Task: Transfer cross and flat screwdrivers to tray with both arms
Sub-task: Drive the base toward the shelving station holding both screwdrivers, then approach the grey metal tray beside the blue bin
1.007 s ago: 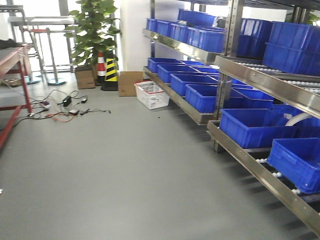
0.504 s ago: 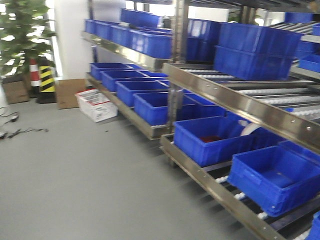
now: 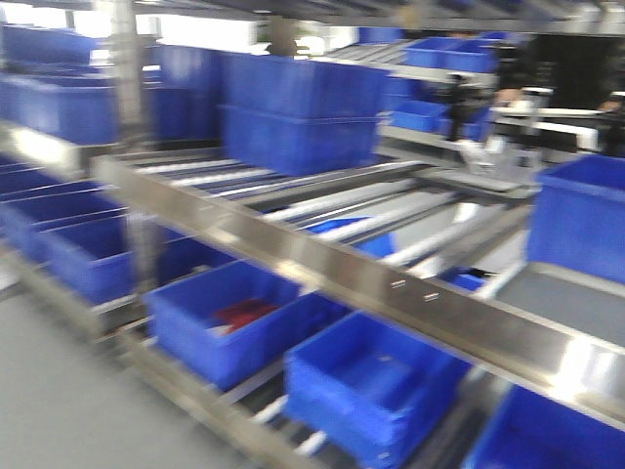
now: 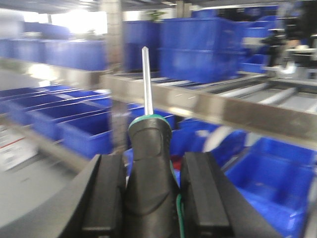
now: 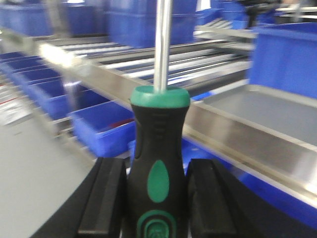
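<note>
Left gripper [image 4: 153,196] and right gripper [image 5: 157,198] clamped the screwdrivers [image 4: 148,148], shafts forward; the tray [image 5: 265,111] lay ahead-right of the right gripper.

Front view has swung further right along the rack [image 3: 391,283]: plant, striped cone, cardboard box and white basket are out of frame, and the floor [image 3: 49,410] is cut to a corner. The blue bin with red item [image 3: 239,318] has shifted left, and the grey tray [image 3: 566,298] is newly in sight at right.

Heavy motion blur smears every view; white glare blows out behind the blue bins [image 4: 74,54].
</note>
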### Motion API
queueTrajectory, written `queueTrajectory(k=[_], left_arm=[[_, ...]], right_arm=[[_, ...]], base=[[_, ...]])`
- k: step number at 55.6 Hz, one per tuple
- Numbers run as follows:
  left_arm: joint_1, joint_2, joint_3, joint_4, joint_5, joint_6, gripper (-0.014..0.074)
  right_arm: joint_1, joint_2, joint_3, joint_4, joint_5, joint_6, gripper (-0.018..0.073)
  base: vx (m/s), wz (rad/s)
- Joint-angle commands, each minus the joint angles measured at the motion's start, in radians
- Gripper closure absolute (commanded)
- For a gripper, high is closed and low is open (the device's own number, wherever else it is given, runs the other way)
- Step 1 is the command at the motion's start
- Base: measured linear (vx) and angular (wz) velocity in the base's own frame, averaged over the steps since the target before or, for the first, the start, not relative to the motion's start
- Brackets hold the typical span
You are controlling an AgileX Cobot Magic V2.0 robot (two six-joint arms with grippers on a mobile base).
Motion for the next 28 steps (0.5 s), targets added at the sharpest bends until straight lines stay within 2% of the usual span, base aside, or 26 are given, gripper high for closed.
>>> queueTrajectory(k=[1, 28], left_arm=[[-0.005, 0.009, -0.029, -0.007, -0.103, 0.0, 0.0594], [-0.005, 0.009, -0.029, -0.006, -0.103, 0.0, 0.0594]], right_arm=[[-0.005, 0.019, -0.029, -0.011, -0.096, -0.003, 0.0567], [-0.005, 0.019, -0.029, -0.011, -0.096, -0.003, 0.0567]], base=[[0.48, -0.78], [0.42, -0.77]])
